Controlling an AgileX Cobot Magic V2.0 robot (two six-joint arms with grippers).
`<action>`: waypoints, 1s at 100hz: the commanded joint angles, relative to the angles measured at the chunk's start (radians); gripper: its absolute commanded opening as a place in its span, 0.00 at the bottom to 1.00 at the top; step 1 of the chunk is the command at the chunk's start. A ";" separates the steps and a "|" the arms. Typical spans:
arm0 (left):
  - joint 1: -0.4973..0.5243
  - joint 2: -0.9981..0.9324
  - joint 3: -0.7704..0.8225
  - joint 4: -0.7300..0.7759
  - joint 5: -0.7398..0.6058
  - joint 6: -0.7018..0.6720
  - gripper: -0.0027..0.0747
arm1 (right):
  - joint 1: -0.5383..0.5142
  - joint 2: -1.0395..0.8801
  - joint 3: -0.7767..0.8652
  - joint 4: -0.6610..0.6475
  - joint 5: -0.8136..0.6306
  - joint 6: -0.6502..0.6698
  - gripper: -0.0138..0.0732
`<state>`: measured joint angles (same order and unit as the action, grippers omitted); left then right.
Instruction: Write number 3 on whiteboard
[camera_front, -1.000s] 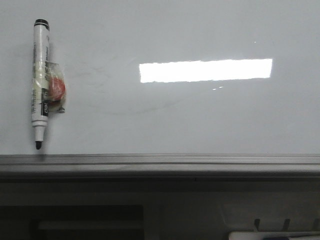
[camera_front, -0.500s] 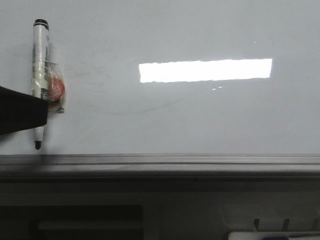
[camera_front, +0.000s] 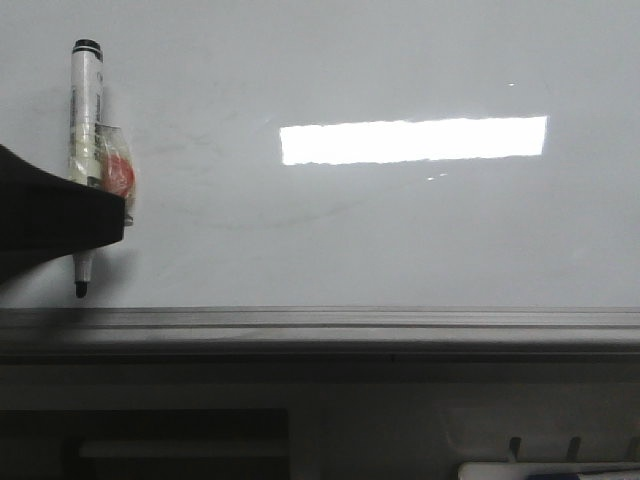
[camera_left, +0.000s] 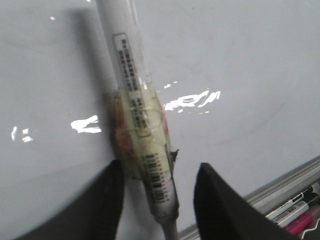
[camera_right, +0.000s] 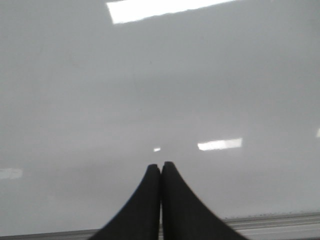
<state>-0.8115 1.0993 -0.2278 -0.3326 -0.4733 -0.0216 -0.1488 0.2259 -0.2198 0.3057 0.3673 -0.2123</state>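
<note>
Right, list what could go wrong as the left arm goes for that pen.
1. The left end effector straddles the marker pen roughly centrally: each finger is a little apart from it. Closing may roll or twist the pen.
2. The taped lump on the barrel could make the grip uneven.
3. The tip is uncapped, so dragging it may streak the whiteboard.

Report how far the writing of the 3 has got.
Done: nothing; the whiteboard carries only faint smudges, no 3. In hand: the left end effector is open around the marker pen, which lies on the board uncapped. The right end effector is shut, empty. Left: grasp, lift, write.
</note>
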 joint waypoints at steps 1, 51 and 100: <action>-0.004 0.006 -0.024 -0.026 -0.045 -0.015 0.18 | 0.030 0.014 -0.034 0.017 -0.066 -0.002 0.11; -0.004 -0.043 -0.024 0.394 -0.048 -0.015 0.01 | 0.519 0.021 -0.104 0.049 0.037 -0.137 0.15; -0.004 -0.055 -0.024 0.904 -0.056 -0.015 0.01 | 0.868 0.384 -0.280 0.051 0.038 -0.250 0.68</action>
<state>-0.8115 1.0595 -0.2278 0.5713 -0.4522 -0.0261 0.6685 0.5183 -0.4215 0.3429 0.4971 -0.4474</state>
